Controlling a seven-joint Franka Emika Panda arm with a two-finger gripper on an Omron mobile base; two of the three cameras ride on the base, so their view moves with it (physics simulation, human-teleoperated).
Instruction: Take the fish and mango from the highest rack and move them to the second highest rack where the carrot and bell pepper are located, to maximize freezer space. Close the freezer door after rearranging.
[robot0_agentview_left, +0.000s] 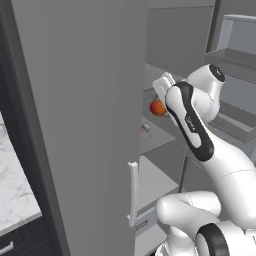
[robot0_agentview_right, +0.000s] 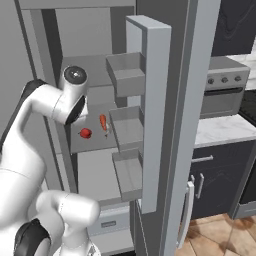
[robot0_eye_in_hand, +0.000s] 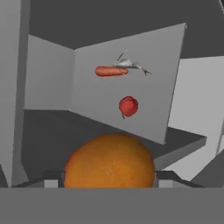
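Closest thing in the hand view is the mango, a big round orange ball sitting right between the 2 dark tips of the claw, so the claw is pinching the mango, 1 tip on each side. From the left base view you can see the mango as an orange-red blob just past the white wrist, up inside the freezer.

Past the mango, the second highest rack shows as a flat grey board, tilted because the camera rolls with the hand. On it, the red bell pepper sits nearest, then the carrot further back, with the silvery fish right beside the carrot, touching or overlapping its end, can't tell which.

In the right base view the same rack carries the pepper and the carrot, a little apart. The freezer door stands wide open to the right, 3 grey bins on its inner face.
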